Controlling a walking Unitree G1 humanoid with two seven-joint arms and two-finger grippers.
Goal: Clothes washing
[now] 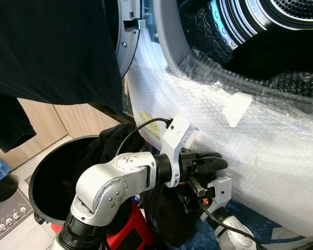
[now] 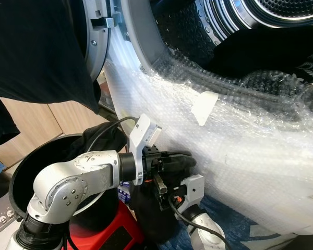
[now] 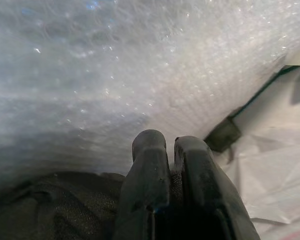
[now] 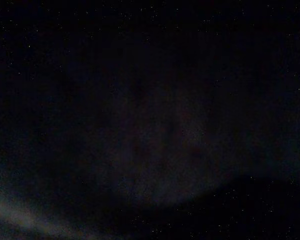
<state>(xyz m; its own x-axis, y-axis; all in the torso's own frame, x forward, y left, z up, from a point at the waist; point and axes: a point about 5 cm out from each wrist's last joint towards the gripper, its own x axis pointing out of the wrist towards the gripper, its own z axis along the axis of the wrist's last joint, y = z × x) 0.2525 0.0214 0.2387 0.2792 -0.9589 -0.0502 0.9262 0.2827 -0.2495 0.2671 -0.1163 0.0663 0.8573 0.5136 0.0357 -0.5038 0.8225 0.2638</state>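
Left wrist view: a black garment (image 3: 65,205) is pinched between the pressed-together fingers (image 3: 150,190) of the left gripper (image 1: 211,165), held against the bubble-wrapped washing machine (image 1: 261,151), just beside the black basket (image 1: 47,179). Right gripper's fingers cannot be told.

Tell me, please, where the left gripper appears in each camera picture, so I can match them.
Left eye view: left gripper, lower centre, against the bubble wrap.
Right eye view: lower centre.
Left wrist view: its fingers pressed together over dark cloth.
Right wrist view: too dark to tell.
Shared landmark: the bubble wrap.
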